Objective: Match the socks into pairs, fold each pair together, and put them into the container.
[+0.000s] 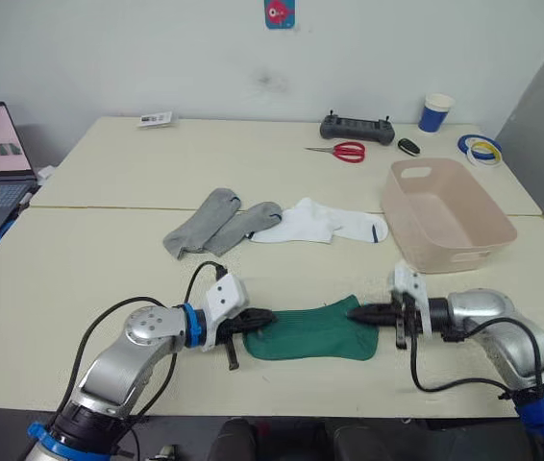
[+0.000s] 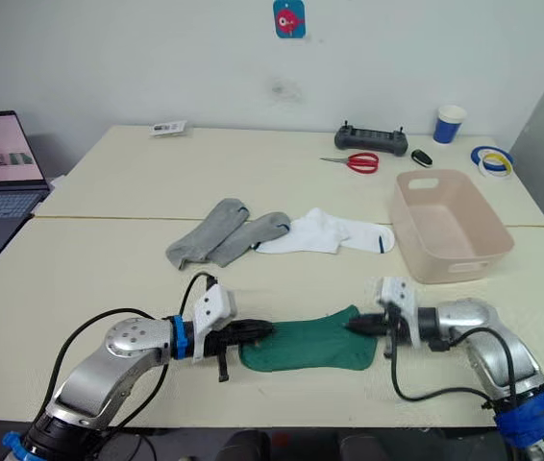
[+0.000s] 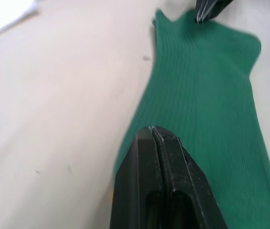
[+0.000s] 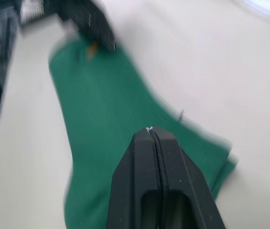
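So right now it's on the green pair: the dark green socks [image 1: 318, 331] lie flat at the near edge of the tabletop [image 1: 80, 279], looking stacked one on the other (the right wrist view shows a doubled edge at one end, so I'd guess both are there, but can't swear to it). The left claw [image 1: 264, 317] sits at the sock's left end and the right claw [image 1: 357, 311] at its right end, both arms stretched low over the tabletop and pointing inward at each other, fingers nearly level with the surface. In both wrist views the fingers are pressed tight together with no gap; whether there's fabric pinched between them or they're just resting on top, I can't tell. My read is that this is the fold step, with one end about to be carried over to meet the other, which needs a real pinch on the edge and a lift high enough that the fabric doesn't drag. After that it goes in the container [image 1: 450, 213], which sits back and to the right of the right arm, with nothing in it that I can see. The grey socks [image 1: 218, 225] and white socks [image 1: 328, 223] wait mid-table, overlapping a bit.
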Controlling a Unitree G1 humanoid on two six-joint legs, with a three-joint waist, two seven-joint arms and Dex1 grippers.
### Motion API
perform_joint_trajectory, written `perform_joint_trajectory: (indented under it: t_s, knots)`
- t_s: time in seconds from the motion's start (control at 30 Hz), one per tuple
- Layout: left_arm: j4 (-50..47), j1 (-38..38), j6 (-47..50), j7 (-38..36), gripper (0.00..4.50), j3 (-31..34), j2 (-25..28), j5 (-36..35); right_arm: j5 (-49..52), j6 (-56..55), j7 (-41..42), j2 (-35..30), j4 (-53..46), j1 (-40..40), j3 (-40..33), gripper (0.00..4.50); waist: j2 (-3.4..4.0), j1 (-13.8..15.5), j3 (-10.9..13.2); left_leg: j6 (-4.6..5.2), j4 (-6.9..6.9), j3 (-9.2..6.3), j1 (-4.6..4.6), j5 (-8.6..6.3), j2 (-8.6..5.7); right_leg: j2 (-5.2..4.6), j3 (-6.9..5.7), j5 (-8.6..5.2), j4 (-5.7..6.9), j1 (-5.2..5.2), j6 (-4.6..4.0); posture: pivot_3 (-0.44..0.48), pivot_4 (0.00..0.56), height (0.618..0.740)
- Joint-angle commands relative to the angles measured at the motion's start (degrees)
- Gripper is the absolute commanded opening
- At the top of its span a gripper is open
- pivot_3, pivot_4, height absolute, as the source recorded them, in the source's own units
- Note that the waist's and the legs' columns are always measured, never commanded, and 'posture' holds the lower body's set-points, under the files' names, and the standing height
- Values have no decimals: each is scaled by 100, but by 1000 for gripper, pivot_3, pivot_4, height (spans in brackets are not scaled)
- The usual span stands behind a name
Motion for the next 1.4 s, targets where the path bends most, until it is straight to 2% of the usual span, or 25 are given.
perform_joint_trajectory:
  t_s: [0.03, 0.07, 0.17, 0.3, 0.33, 0.4, 0.5, 0.6, 0.83, 1.03, 1.2, 1.4]
  knots:
    - [-299, 77, 270, 142, 0, 636, 61, -420, 462, 615, -288, -158, -200, -71, -645, 622, 0, 9, 0, 0, 0, 0, -1, 0, -1, 0, 0, 0, -1, -1, 0, 0, 150, 740]
    - [-336, 112, 397, 138, 0, 786, 103, -556, 474, 671, -288, -244, -164, -35, -726, 894, 0, 8, 0, 0, -1, 0, -2, 0, -1, 0, 0, 0, -2, -2, 0, 0, 150, 740]
    - [-506, 316, 519, 63, 921, 999, 232, -731, 395, 788, -324, -503, -1, 132, -839, 2032, 0, 15, 0, 0, -1, 1, -17, 0, -2, 0, -1, 0, -3, -16, 0, 0, 150, 740]
    - [-794, 426, 370, 123, 2235, 896, 210, -632, 676, 1322, -489, -554, 118, 182, -1069, 3510, -1, 12, 1, 1, -2, 8, -20, -1, -4, -2, 3, -2, -6, -19, 2, 0, 150, 740]
    - [-883, 401, 393, 119, 2098, 838, 171, -676, 782, 1441, -436, -587, 109, 184, -1115, 3836, -1, 13, 1, 1, -1, 8, -21, -1, -4, -2, 4, -1, -5, -22, 2, 0, 150, 740]
    - [-1023, 344, 296, 8, 1893, 592, 174, -567, 1027, 1809, -402, -645, 137, 150, -1225, 3843, -1, 13, 1, 1, -1, 7, -20, -1, -3, -2, 3, -1, -3, -20, 2, 0, 150, 740]
    - [-1079, 253, 243, -30, 938, 228, 72, -474, 1422, 2500, -420, -742, 286, 70, -1356, 3843, -1, 12, 1, 1, -1, 9, -19, -1, -5, -1, 4, -1, -3, -19, 2, 0, 150, 740]
    - [-947, 144, 155, -105, 40, -138, 1, -303, 1299, 2562, -215, -1072, 401, 133, -1126, 3843, -1, 12, 1, 1, 0, 9, -21, -1, -6, -1, 4, -1, -5, -20, 2, 0, 150, 740]
    - [-393, -42, 32, -70, 40, -790, -52, 349, 1795, 4072, -624, -1100, 525, -152, -1250, 3843, -1, -11, 1, 2, -1, 9, -20, -1, -4, 4, 6, -1, -3, -22, 2, 0, 150, 740]
    - [23, -159, 42, -49, 40, -1222, -38, 869, 2417, 5725, -1432, -378, 686, -561, -1791, 3843, -1, 4, 1, 2, -2, 6, -23, -1, -4, 5, 4, -1, -3, -24, 2, 0, 150, 740]
    - [132, -234, -49, -95, 40, -1334, -43, 1009, 2662, 5829, -2370, -112, 1096, -546, -1743, 3843, 0, 9, 0, 1, -1, 10, -25, -1, -8, 1, 6, -1, -5, -23, 3, 0, 150, 740]
    - [174, -253, -59, -107, 40, -1305, -105, 1018, 2896, 5829, -3080, 314, 1509, -574, -1804, 3843, -16, -8, -25, 2, -1, 10, -1, -1, -5, 3, 6, 1, -4, -3, 5, 0, 150, 740]
